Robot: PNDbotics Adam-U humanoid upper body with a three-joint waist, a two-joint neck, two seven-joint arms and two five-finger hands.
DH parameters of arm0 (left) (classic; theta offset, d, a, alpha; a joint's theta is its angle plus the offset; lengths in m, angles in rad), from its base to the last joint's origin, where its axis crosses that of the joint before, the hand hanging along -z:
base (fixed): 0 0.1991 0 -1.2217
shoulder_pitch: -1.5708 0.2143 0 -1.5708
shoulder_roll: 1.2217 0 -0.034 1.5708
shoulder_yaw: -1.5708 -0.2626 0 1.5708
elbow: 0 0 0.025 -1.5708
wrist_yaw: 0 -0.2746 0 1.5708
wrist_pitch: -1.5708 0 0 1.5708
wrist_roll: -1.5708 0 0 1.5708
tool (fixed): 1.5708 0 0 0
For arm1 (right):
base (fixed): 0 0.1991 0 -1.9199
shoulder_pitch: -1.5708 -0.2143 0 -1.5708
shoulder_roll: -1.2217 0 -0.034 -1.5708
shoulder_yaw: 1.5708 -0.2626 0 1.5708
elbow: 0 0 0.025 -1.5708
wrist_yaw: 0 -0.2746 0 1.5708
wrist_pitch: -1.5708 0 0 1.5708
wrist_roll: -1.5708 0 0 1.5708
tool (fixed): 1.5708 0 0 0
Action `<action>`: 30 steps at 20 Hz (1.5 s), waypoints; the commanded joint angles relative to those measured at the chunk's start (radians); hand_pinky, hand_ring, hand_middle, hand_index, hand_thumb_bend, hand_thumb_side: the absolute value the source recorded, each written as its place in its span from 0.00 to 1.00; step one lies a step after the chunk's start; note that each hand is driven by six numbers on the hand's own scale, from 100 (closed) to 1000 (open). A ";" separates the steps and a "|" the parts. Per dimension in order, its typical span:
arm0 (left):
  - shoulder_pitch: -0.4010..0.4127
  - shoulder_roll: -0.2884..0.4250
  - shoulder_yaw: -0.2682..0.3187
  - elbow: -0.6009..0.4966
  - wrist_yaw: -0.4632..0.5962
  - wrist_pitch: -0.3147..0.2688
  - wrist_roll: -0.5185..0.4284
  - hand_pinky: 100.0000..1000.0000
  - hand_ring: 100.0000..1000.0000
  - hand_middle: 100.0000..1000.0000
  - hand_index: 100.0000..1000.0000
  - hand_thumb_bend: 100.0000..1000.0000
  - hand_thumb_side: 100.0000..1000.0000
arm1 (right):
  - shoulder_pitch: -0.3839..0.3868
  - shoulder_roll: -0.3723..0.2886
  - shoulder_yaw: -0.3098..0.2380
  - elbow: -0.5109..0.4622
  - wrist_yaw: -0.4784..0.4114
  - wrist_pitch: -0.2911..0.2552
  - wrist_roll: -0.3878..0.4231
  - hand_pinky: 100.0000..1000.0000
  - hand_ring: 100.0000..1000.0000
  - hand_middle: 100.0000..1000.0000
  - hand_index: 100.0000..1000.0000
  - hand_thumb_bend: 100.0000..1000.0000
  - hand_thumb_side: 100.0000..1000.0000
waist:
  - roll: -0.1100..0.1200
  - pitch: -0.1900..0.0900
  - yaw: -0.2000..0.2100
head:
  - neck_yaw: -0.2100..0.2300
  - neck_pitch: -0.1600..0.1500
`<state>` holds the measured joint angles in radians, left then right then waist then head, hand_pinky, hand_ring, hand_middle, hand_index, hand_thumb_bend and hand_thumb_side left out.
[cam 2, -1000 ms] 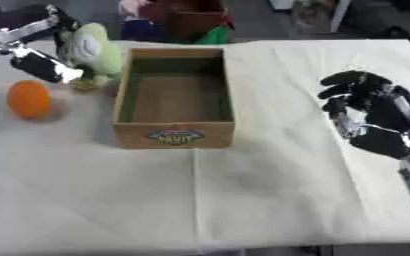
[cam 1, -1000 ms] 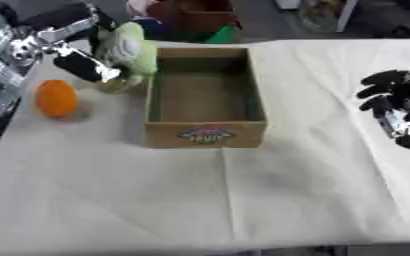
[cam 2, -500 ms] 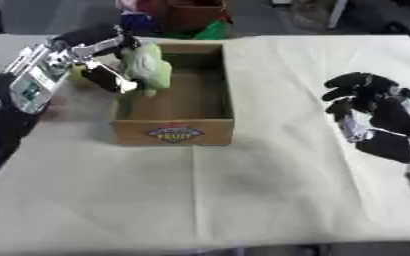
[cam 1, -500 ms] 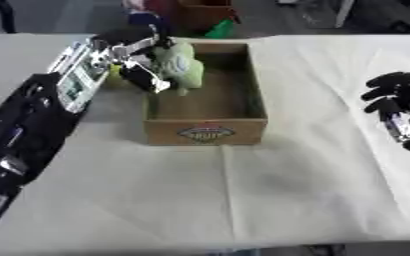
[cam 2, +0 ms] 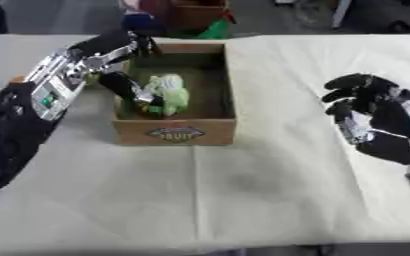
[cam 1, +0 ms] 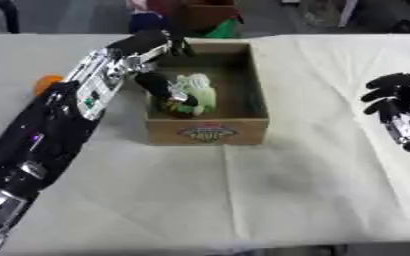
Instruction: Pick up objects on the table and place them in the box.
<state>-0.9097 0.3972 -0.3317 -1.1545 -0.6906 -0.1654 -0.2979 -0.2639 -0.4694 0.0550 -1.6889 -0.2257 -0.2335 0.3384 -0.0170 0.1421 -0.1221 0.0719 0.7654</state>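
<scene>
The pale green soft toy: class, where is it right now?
The pale green soft toy sits inside the brown cardboard box, toward its left wall, with the left robot hand open beside it.

I count one box [cam 1: 207, 131] on my desk [cam 1: 243, 200]. One green toy [cam 1: 196, 94] sits inside it. One orange ball [cam 1: 44, 82] lies on the desk, partly hidden behind my left arm. I have two hands in view: one left [cam 1: 160, 87], one right [cam 1: 399, 112].
</scene>
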 commanded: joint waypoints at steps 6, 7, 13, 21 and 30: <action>0.060 0.224 0.093 -0.216 0.108 0.135 0.025 0.71 0.62 0.62 0.71 0.30 0.16 | -0.001 -0.026 -0.018 -0.007 0.002 -0.001 -0.001 0.57 0.67 0.68 0.73 0.00 0.06 | 0.013 -0.018 0.014 | -0.021 0.005; 0.076 0.245 0.101 -0.213 0.102 0.148 0.025 0.71 0.62 0.62 0.71 0.26 0.16 | 0.000 -0.026 -0.019 -0.007 0.002 0.000 -0.001 0.57 0.67 0.68 0.73 0.00 0.06 | 0.015 -0.018 0.016 | -0.025 0.005; 0.160 0.332 0.137 -0.122 0.035 0.177 -0.038 0.72 0.63 0.63 0.73 0.26 0.17 | 0.003 -0.029 -0.023 -0.006 0.007 0.000 -0.003 0.57 0.67 0.68 0.73 0.00 0.06 | 0.021 -0.013 0.022 | -0.039 0.005; 0.188 0.339 0.181 0.025 -0.084 0.190 -0.023 0.71 0.63 0.63 0.73 0.28 0.18 | 0.007 -0.029 -0.025 -0.006 0.009 -0.002 -0.005 0.57 0.67 0.68 0.73 0.00 0.06 | 0.016 -0.012 0.024 | -0.046 0.005; 0.179 0.303 0.176 0.128 -0.222 0.191 -0.052 0.71 0.64 0.64 0.74 0.30 0.19 | 0.010 -0.027 -0.026 -0.005 0.009 -0.004 -0.005 0.57 0.67 0.68 0.73 0.00 0.06 | 0.012 -0.011 0.021 | -0.047 0.005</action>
<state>-0.7082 0.6809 -0.1640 -1.0289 -0.8907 0.0262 -0.3396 -0.2459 -0.4706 0.0412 -1.6875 -0.2215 -0.2347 0.3352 -0.0056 0.1422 -0.0995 0.0269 0.7654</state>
